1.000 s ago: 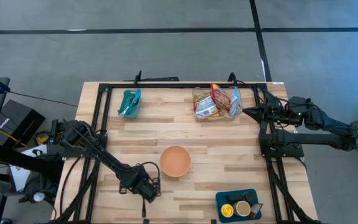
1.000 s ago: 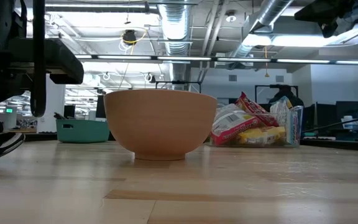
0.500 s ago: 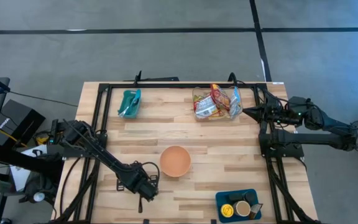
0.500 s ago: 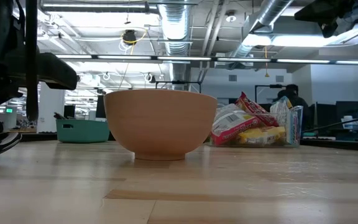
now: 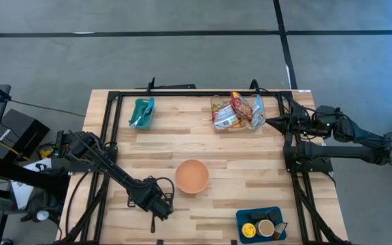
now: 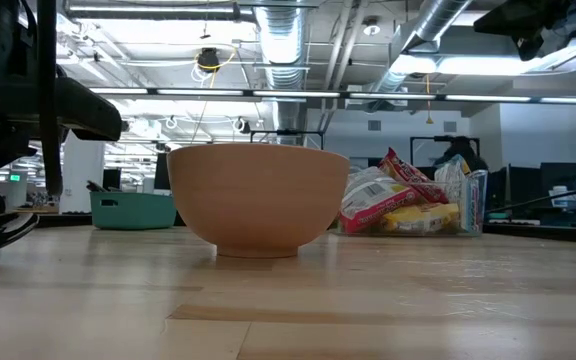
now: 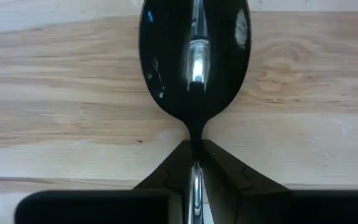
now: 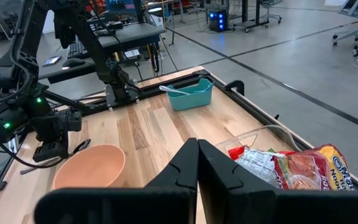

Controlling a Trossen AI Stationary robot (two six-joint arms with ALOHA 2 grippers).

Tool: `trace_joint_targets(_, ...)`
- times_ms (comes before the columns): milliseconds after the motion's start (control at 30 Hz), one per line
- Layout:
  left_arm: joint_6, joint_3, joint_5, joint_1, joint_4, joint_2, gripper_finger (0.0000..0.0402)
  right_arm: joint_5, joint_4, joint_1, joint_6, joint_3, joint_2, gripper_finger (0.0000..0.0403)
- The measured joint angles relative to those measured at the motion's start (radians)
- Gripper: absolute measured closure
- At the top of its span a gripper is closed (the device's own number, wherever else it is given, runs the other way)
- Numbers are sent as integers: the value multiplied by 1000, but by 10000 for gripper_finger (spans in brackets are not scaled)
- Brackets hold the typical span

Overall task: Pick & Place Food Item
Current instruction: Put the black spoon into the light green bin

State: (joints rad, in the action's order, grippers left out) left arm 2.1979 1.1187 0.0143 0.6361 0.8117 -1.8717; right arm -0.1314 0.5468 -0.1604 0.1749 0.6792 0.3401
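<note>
The pale wooden table (image 5: 250,153) carries a round terracotta bowl (image 5: 192,175) mid-board; crinkly red-and-yellow food packets (image 5: 237,112) lie at the far edge; the left gripper (image 7: 194,152) pinches a black glossy spoon (image 7: 194,56), best kept level; the right gripper (image 8: 197,163), pressed together, waits beside the packets.

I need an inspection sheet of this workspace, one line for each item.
Surface: wooden table, black frame on it.
Job's things: orange bowl mid-table; snack packets at far edge; black spoon.
Clutter: teal bin with utensil; blue tray with small containers.
Grippers: left gripper shut on spoon, beside bowl; right gripper shut, parked beside packets.
Cables: black cables on the table beside the left arm.
Surroundings: open workshop, desks, ceiling ducts.
</note>
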Motion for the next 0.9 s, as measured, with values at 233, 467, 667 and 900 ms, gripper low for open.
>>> trace_joint_targets(233,-2,0,1,0,-3,0,394,0,0,0,0,0,0,403)
trace_joint_targets(467,1,0,1,0,-4,0,389,0,0,0,0,0,0,403)
trace_joint_targets(667,4,0,1,0,-5,0,394,0,0,0,0,0,0,403)
trace_joint_targets(900,5,0,1,0,-6,0,397,0,0,0,0,0,0,403)
